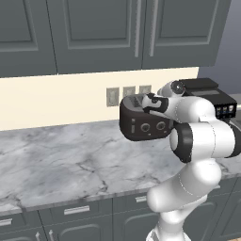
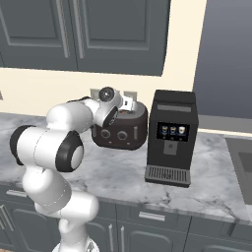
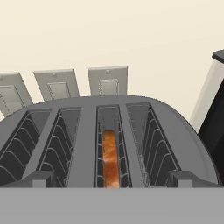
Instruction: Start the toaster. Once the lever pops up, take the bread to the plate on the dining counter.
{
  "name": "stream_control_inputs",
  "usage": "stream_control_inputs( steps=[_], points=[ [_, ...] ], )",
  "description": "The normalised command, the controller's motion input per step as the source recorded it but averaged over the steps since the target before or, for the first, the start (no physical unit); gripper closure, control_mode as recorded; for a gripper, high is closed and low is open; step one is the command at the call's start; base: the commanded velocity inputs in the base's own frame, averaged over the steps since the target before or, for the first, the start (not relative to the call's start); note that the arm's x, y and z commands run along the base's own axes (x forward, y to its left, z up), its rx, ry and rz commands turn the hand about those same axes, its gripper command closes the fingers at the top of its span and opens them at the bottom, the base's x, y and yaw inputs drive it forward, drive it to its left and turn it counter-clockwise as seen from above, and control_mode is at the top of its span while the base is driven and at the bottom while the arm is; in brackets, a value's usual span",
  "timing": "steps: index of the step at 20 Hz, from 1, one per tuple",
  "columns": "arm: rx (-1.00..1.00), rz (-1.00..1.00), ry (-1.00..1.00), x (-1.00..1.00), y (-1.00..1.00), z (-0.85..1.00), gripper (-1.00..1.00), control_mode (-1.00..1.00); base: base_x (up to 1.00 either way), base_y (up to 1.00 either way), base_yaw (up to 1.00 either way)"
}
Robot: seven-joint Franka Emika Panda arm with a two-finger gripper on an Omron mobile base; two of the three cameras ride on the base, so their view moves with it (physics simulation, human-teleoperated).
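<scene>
The toaster (image 1: 143,123) is seen right of centre in the left base view, standing on the marble desk (image 1: 61,164) close to the cream wall. It is a squat black body with two round knobs (image 1: 153,126) on its front face. In the right base view the toaster (image 2: 125,129) sits just left of centre, partly covered by the white arm, and a taller boxy black appliance (image 2: 171,138) with small lit buttons stands just beside it to the right, apart from it.

In the hand view the toaster (image 3: 87,127) is seen from above, its four slots running from the lower edge toward the wall. The bread (image 3: 110,159) is seated low in the third slot from the left, only its tan-orange upper edge being visible between the wire guides. The other three slots are shown with bare wire guides. Three pale wall plates (image 3: 107,80) are seen on the wall behind the toaster, in the upper left of that frame.

The claw (image 1: 149,101) is held over the top of the toaster, in the centre right of the left base view; in the right base view the claw (image 2: 129,104) is found at upper centre. Its fingertips (image 3: 41,178) appear at the lower edge of the hand view, spread wide apart, one at each side of the toaster top, with nothing gripped between them. The lever cannot be made out with certainty on the front face.
</scene>
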Motion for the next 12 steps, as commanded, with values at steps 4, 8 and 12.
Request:
stream_control_inputs(
  steps=[4,8,12],
  points=[
    [0.0,0.0,0.0,0.0,0.0,0.0,-1.0,-1.0,0.0,0.0,0.0],
    [0.0,0.0,0.0,0.0,0.0,0.0,-1.0,-1.0,0.0,0.0,0.0],
    [0.0,0.0,0.0,0.0,0.0,0.0,-1.0,-1.0,0.0,0.0,0.0]
  ],
)
